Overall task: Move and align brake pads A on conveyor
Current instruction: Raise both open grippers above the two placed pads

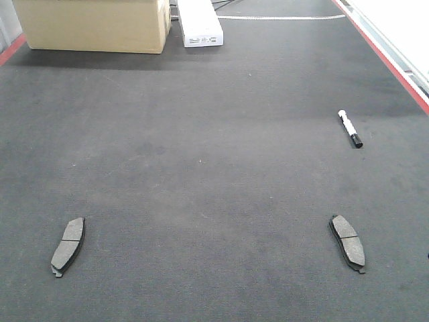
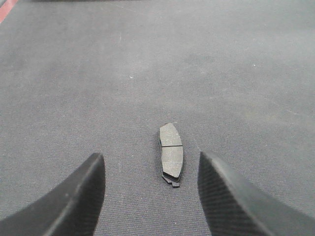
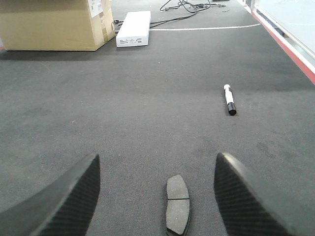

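Two flat, dark grey oblong brake pads lie well apart on the charcoal felt-like conveyor belt [image 1: 214,168]. The left pad [image 1: 68,246] and right pad [image 1: 348,243] both run lengthwise near-to-far, with their far ends leaning slightly inward. Only the front view shows both pads. Each wrist view shows one pad, in line with the gap between its spread fingers. The left gripper [image 2: 150,164] and right gripper [image 3: 157,160] gape wide and hold nothing. A black-and-white marker pen [image 3: 230,100] appears in the right wrist and front views.

No text can be read anywhere. The white box [image 1: 199,23] at the far end of the conveyor [image 1: 214,168] carries a small printed label [image 1: 203,41] on its near face, too blurred to make out; the cardboard box [image 3: 54,22] at far left bears a white sticker [image 3: 96,6], likewise illegible
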